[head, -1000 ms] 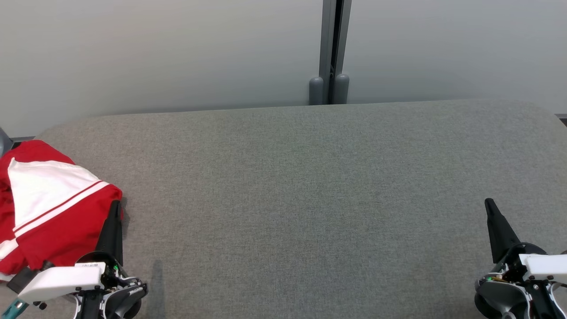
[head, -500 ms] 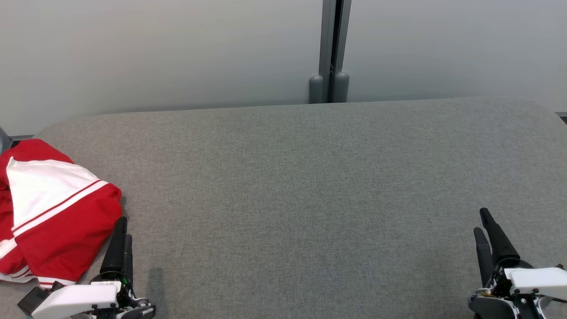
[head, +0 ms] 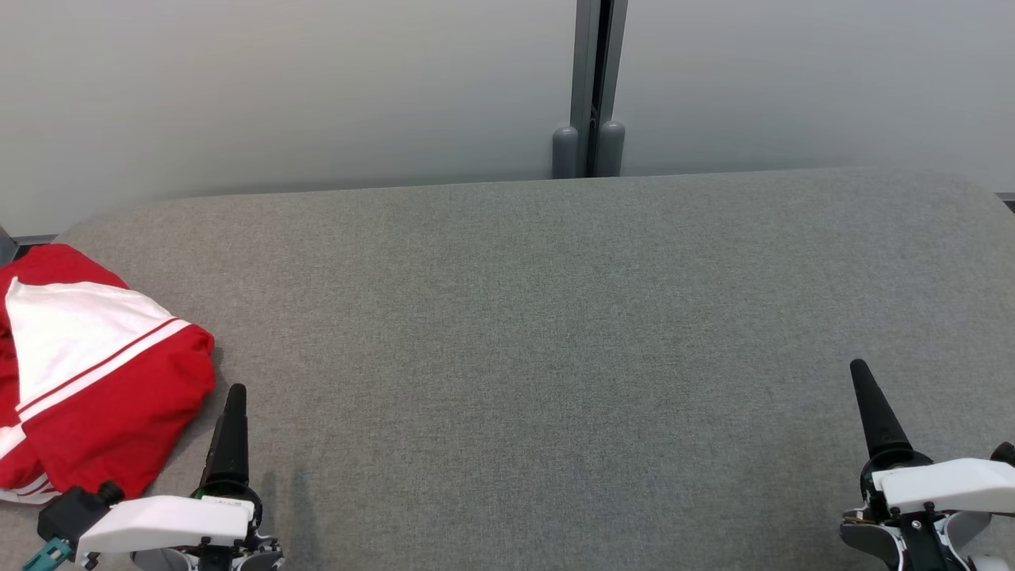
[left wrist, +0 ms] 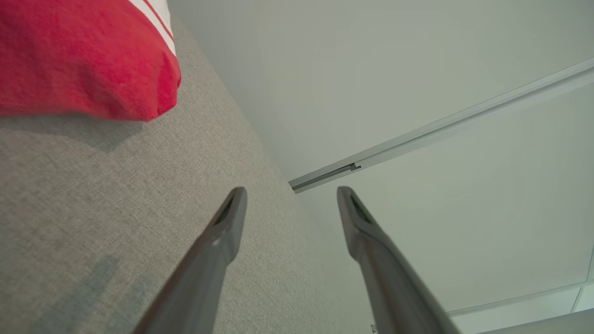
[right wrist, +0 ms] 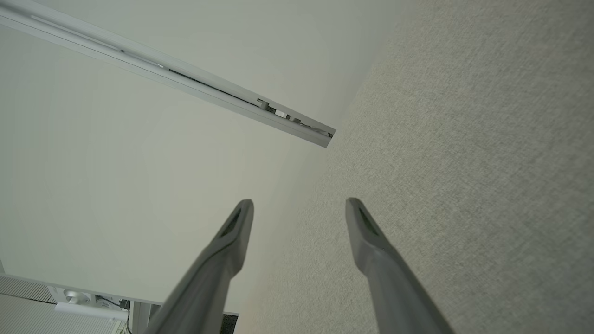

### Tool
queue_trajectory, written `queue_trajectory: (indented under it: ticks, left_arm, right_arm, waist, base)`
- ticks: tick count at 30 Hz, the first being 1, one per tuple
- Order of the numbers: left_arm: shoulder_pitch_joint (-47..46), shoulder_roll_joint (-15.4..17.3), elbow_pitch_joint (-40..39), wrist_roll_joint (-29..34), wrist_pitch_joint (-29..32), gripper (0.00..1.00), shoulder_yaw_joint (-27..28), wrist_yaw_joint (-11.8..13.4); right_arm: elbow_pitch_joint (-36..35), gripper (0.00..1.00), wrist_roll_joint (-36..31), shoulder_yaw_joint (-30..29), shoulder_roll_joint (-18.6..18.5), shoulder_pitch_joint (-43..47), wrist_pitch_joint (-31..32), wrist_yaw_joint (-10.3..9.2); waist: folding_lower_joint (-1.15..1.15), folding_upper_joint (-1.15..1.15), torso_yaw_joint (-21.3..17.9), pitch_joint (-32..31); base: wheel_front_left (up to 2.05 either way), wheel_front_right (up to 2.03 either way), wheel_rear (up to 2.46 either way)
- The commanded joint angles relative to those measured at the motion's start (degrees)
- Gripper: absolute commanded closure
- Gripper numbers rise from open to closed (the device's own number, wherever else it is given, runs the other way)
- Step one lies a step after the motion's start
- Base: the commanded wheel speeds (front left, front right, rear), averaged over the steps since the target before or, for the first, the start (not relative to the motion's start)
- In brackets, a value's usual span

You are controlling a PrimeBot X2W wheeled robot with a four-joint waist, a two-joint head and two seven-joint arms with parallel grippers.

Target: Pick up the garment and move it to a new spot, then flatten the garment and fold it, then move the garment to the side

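A red garment with a white panel and stripes (head: 87, 373) lies bunched at the far left of the grey fabric table (head: 555, 333); its red edge (left wrist: 83, 60) fills the upper left of the left wrist view. My left gripper (head: 234, 396) stands just right of the garment, apart from it, open with nothing between its fingers (left wrist: 291, 192). My right gripper (head: 860, 377) is at the lower right over bare table, also open and empty (right wrist: 299, 204).
A pale wall runs behind the table, with a grey vertical post (head: 591, 87) at its middle. The table's rounded corners sit at the far left and far right. In the right wrist view a desk and cables (right wrist: 93, 301) show low on the left.
My left gripper has opened and come down a little beside the garment's edge, clear of the cloth. The right gripper moved slightly. The garment stays put.
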Motion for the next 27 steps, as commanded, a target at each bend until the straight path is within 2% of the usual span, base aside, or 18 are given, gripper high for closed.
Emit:
queue_trajectory:
  ticks: [1,13,27]
  left_arm:
    - [-2.2,0.6,-0.5,2.9,-0.6,0.0,-0.3,0.4]
    - [-2.3,1.0,2.7,17.9,-3.4,0.0,-2.5,2.9]
    - [-2.5,1.5,4.8,28.4,-5.9,0.0,-4.5,5.6]
  right_arm:
    - [-0.5,0.0,-2.5,0.0,-0.4,-1.6,-0.7,0.04]
    - [1.7,0.0,-17.6,2.3,-0.5,-2.0,-3.5,0.06]
    - [2.8,0.0,-30.2,2.7,-0.4,-2.4,-6.0,0.07]
  waist:
    - [0.0,0.0,0.0,0.0]
    - [0.0,0.0,0.0,0.1]
    - [0.0,0.0,0.1,0.6]
  base:
    - [0.0,0.0,0.0]
    - [0.0,0.0,0.0]
    - [0.0,0.0,0.0]
